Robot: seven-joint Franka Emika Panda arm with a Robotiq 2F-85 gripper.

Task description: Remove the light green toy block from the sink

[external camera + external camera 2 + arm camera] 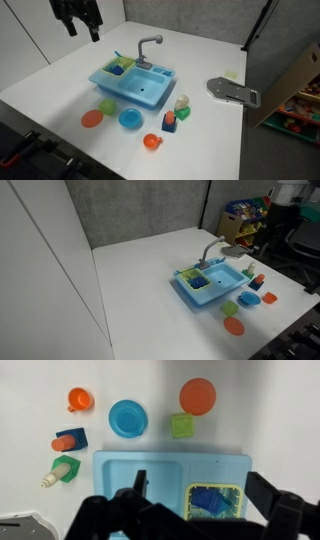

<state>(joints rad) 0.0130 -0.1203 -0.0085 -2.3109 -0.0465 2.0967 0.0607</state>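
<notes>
In the wrist view, my own dark fingers point(140, 495) fill the bottom of the frame and hide the lower part of the sink point(115, 470). The small part of the sink, at the lower right of that frame, holds a blue piece point(205, 503) with yellow and green bits around it. I cannot tell what they are. A grey flat thing point(18, 526) is cut off in the lower left corner. In an exterior view my arm is cut off by the top edge, and only my gripper point(83, 30) shows, in the upper left. In the other one I cannot make out my gripper at all. The toys there are very small.

My gripper point(195, 478) hangs high above the table and points down. It is over the sink in the wrist view. Its jaws are spread wide and there is nothing between them.

The light green toy block point(181, 426) is not in the sink. It sits on the white table point(270, 420), just beside the sink's long edge, near the top of the wrist frame. The orange plate point(197, 396) is close above it in the frame and the blue plate point(128, 418) is to its left. An orange cup point(80, 399) sits in the upper left. In both exterior views the block point(107, 105) point(229, 308) lies in front of the sink point(130, 98) point(205, 298). It is not touching the wall, and a strip of white table shows between them. The grey faucet point(150, 45) stands up at the back of the sink.
</notes>
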